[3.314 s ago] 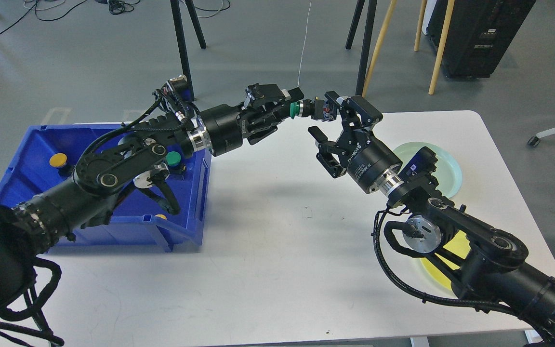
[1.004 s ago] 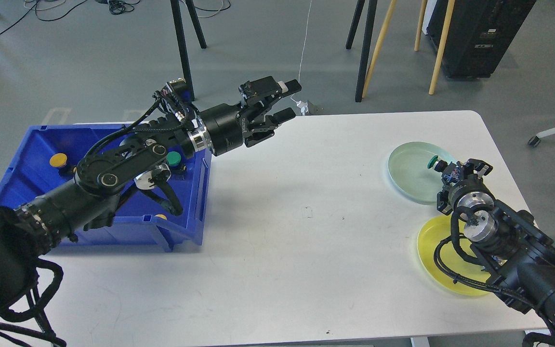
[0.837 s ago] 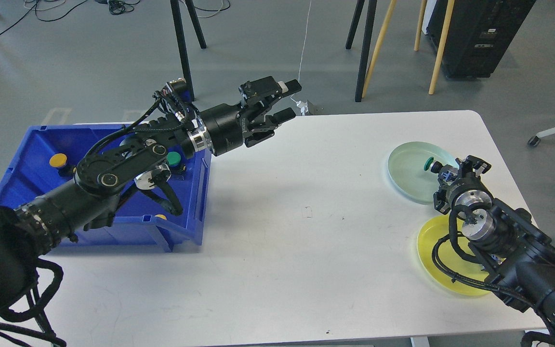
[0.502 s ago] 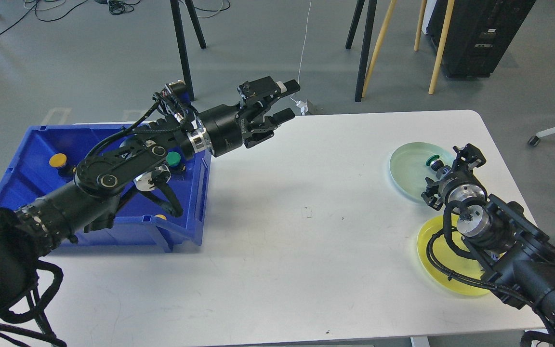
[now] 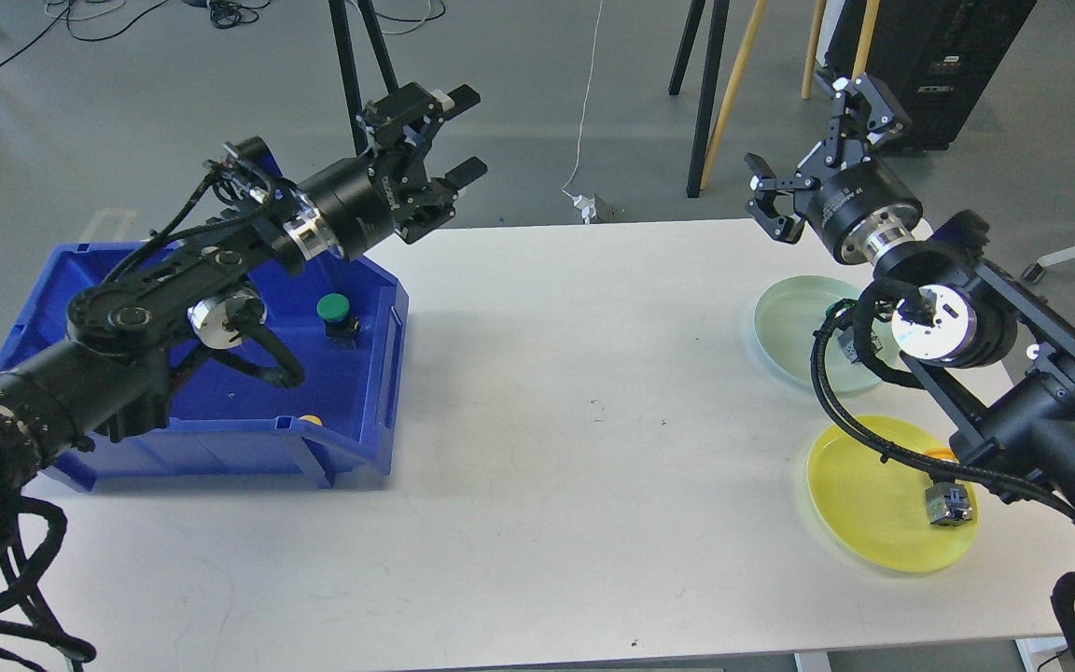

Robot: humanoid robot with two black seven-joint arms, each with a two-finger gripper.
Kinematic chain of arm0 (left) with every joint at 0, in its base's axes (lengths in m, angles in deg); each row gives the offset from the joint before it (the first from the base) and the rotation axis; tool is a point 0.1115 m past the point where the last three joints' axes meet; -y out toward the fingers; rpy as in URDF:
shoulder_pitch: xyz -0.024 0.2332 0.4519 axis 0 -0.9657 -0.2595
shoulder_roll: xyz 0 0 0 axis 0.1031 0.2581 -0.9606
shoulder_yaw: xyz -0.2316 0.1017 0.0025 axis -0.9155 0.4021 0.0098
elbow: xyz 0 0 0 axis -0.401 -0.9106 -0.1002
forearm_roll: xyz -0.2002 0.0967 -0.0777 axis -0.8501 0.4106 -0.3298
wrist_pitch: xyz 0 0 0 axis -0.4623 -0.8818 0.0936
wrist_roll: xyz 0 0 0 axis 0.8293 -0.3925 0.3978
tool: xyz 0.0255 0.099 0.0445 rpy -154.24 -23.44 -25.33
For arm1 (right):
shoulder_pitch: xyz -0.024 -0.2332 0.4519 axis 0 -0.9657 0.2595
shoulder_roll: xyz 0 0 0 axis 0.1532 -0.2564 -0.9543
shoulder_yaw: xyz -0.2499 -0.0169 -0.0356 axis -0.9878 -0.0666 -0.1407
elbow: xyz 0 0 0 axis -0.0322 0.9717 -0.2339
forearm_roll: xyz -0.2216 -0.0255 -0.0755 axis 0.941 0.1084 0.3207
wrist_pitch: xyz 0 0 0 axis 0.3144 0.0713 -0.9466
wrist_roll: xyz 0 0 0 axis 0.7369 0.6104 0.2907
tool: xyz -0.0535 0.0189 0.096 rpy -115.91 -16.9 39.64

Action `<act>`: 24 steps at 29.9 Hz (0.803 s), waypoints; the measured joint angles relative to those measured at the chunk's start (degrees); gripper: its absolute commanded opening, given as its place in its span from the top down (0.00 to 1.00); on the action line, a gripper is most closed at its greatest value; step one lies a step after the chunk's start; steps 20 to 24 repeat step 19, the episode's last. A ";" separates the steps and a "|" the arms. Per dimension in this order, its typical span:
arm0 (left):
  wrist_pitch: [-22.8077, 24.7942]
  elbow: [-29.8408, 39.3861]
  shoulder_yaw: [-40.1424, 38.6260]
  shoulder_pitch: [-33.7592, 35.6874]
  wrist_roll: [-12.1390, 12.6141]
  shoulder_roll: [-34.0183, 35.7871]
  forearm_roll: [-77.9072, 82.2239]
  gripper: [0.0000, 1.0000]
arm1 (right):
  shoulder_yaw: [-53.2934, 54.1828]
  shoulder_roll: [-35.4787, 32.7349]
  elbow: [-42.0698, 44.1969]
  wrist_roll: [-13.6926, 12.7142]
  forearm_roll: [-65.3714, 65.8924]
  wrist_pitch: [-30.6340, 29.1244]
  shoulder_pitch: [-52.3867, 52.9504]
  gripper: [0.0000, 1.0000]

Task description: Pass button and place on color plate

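Observation:
My left gripper is open and empty, held in the air above the far right corner of the blue bin. A green-capped button stands in the bin. My right gripper is open and empty, raised high beyond the table's far edge, above the pale green plate. A small dark button body lies on that plate, mostly hidden by my arm's cable. The yellow plate lies nearer, with a grey button body on its right side.
A yellow cap peeks over the bin's near wall. My right arm crosses over both plates. Black and wooden stand legs rise behind the table. The white table lies between bin and plates.
My right gripper let go of the green button on the green plate, then rose up and back. My left arm drew back to the left, over the bin.

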 measured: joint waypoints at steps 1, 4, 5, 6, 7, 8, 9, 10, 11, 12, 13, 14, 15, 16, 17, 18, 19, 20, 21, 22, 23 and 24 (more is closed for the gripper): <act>0.01 -0.39 -0.60 0.01 0.00 0.93 -0.29 0.04 | -1.09 -0.04 -0.12 0.07 -0.10 -1.59 0.79 0.00; -0.01 -1.02 -1.71 0.01 0.00 3.30 -0.44 0.03 | -3.72 -0.23 -0.65 0.36 -0.25 -7.88 1.85 0.00; 0.00 -1.07 -1.99 0.01 0.00 3.85 -0.44 0.03 | -4.30 -0.29 -0.75 0.39 -0.26 -10.32 1.95 0.00; 0.00 -1.08 -2.22 0.01 0.00 4.28 -0.44 0.02 | -4.65 -0.34 -0.78 0.41 -0.30 -12.14 1.99 0.00; 0.00 -1.09 -2.39 0.01 0.00 4.59 -0.44 0.02 | -4.98 -0.38 -0.77 0.42 -0.42 -14.39 1.99 0.00; 0.00 -1.09 -2.52 0.01 0.00 4.84 -0.44 0.02 | -5.18 -0.38 -0.72 0.43 -0.58 -16.32 1.99 0.00; 0.00 -1.07 -2.59 0.01 0.00 4.97 -0.44 0.01 | -5.23 -0.38 -0.65 0.44 -0.66 -17.53 1.98 0.00; 0.00 -1.00 -2.61 0.01 0.00 5.04 -0.44 0.01 | -5.20 -0.39 -0.52 0.44 -0.75 -18.58 1.86 0.01; 0.01 -0.87 -2.61 0.01 0.00 5.06 -0.44 0.01 | -5.04 -0.39 -0.36 0.44 -0.82 -19.38 1.75 0.00; 0.01 -0.72 -2.62 0.01 0.00 5.07 -0.44 0.01 | -4.82 -0.39 -0.26 0.44 -0.86 -19.74 1.71 0.00; 0.00 -0.58 -2.61 0.01 0.00 5.11 -0.44 0.01 | -4.61 -0.43 -0.20 0.42 -0.89 -19.97 1.69 0.01; 0.00 -0.41 -2.61 -0.09 0.00 5.20 -0.42 0.01 | -4.50 -0.46 -0.18 0.35 -0.90 -20.20 1.64 0.00; 0.01 -0.20 -2.60 -0.29 0.00 5.31 -0.38 0.01 | -4.44 -0.50 -0.18 0.29 -0.90 -20.45 1.60 0.01; 0.01 -0.08 -2.53 -0.43 0.00 5.40 -0.37 0.01 | -4.37 -0.65 -0.24 0.22 -0.91 -20.96 1.54 0.01; 0.01 0.02 -2.44 -0.55 0.00 5.53 -0.36 0.01 | -4.33 -0.99 -0.37 0.16 -0.94 -21.86 1.44 0.01; 0.00 0.07 -2.39 -0.64 0.00 5.60 -0.35 0.01 | -4.29 -1.44 -0.46 0.13 -0.96 -22.61 1.35 0.00; 0.01 0.10 -2.38 -0.68 0.00 5.62 -0.34 0.01 | -4.25 -1.92 -0.52 0.10 -0.97 -23.70 1.27 0.01; 0.01 0.10 -2.38 -0.68 0.00 5.62 -0.34 0.01 | -4.25 -1.92 -0.52 0.10 -0.97 -23.70 1.27 0.01; 0.01 0.10 -2.38 -0.68 0.00 5.62 -0.34 0.01 | -4.25 -1.92 -0.52 0.10 -0.97 -23.70 1.27 0.01; 0.01 0.10 -2.38 -0.68 0.00 5.62 -0.34 0.01 | -4.25 -1.92 -0.52 0.10 -0.97 -23.70 1.27 0.01; 0.01 0.10 -2.38 -0.68 0.00 5.62 -0.34 0.01 | -4.25 -1.92 -0.52 0.10 -0.97 -23.70 1.27 0.01; 0.01 0.10 -2.38 -0.68 0.00 5.62 -0.34 0.01 | -4.25 -1.92 -0.52 0.10 -0.97 -23.70 1.27 0.01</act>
